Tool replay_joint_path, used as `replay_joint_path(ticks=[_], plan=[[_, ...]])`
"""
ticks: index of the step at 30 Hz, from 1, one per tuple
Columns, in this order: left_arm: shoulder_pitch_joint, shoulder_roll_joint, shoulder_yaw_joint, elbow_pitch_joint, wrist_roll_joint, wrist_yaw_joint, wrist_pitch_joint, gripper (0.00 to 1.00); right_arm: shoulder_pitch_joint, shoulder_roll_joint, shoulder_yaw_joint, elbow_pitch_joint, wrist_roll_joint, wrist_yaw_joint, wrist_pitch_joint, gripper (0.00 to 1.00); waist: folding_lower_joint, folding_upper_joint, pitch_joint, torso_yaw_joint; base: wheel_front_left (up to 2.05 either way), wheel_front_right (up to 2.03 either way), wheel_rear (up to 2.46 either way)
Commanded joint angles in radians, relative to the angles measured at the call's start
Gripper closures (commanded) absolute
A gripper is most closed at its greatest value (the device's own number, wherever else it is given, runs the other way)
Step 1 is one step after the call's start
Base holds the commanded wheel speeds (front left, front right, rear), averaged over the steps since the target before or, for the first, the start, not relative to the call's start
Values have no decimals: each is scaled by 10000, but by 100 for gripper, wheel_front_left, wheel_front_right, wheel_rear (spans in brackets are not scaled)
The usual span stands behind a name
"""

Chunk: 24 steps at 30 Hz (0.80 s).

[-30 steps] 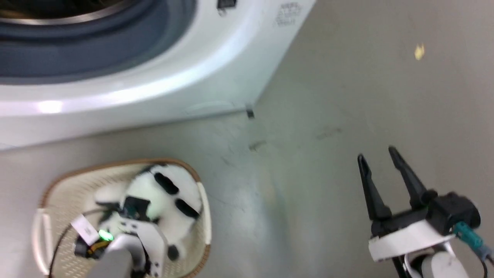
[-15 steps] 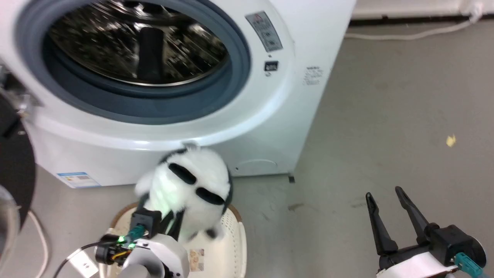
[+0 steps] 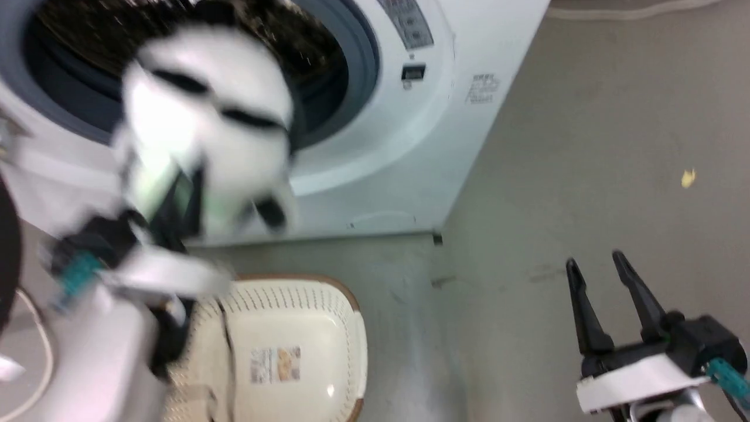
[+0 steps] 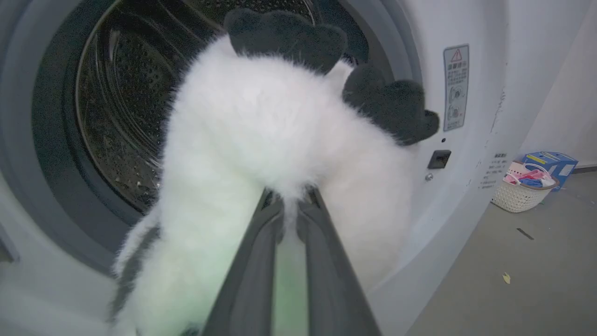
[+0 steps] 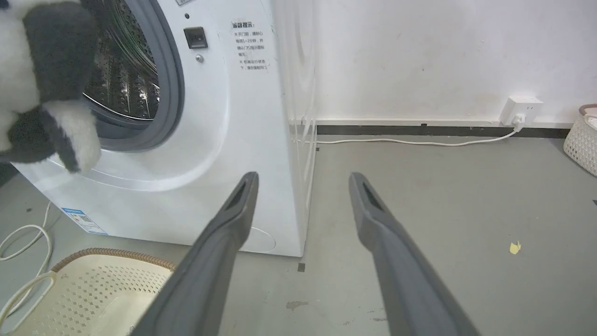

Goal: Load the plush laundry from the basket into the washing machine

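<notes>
The plush laundry, a fluffy white toy with black patches, hangs in the air in front of the washing machine opening. My left gripper is shut on the plush laundry, its fingertips buried in the fur just before the steel drum. Below, the cream basket with the brown rim stands on the floor with only a sticker showing on its base. My right gripper is open and holds nothing, low on the right over bare floor. The plush laundry also appears at the left edge of the right wrist view.
A white cable lies on the floor left of the basket. A wall socket with a cord runs along the back wall. Another white basket with clothes and a blue box stand further right. Grey floor opens to the right.
The left arm has lifted the plush laundry out of the basket and up to the drum opening. The head camera has tilted and shifted. The right gripper stays open.
</notes>
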Motion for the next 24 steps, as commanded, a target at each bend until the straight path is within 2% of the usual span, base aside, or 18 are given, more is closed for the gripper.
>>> replay_joint_path(ticks=[1,8,10,11,15,16,18,21,24], plan=[[-772,322,239,-217,-69,-38,99,100,-271,13,103,-80,94,-9,-45,0,0,-1,970,-413,0,0,0],[-3765,1401,408,-370,170,-343,1506,100,-1057,13,281,-149,596,-9,-45,0,0,-1,2711,-1168,0,0,0],[-4197,1534,414,-230,196,-391,1694,100,-1170,13,328,-146,698,-9,-45,0,0,-1,2912,-1292,0,0,0],[-5058,1831,369,101,323,-489,2068,100,-1388,13,450,-158,912,-9,-45,0,0,-1,3325,-1545,0,0,0],[-6351,2197,171,811,592,-644,2487,100,-1655,13,627,-189,1204,-9,-45,0,0,-1,3824,-1848,0,0,0],[-7254,2393,16,1483,748,-743,2719,100,-1783,13,753,-212,1378,-9,-45,0,0,-1,4111,-2033,0,0,0],[-7689,2482,-92,1835,853,-790,2799,100,-1840,13,813,-220,1455,-9,-45,0,0,-1,4235,-2118,0,0,0],[-9251,2738,-575,3271,1286,-923,3020,100,-2014,13,990,-219,1738,-9,-45,0,0,-1,4656,-2393,0,0,0],[-9831,2839,-794,4017,1524,-949,3130,100,-2072,13,1049,-217,1832,-9,-45,0,0,-1,4786,-2493,0,0,0]])
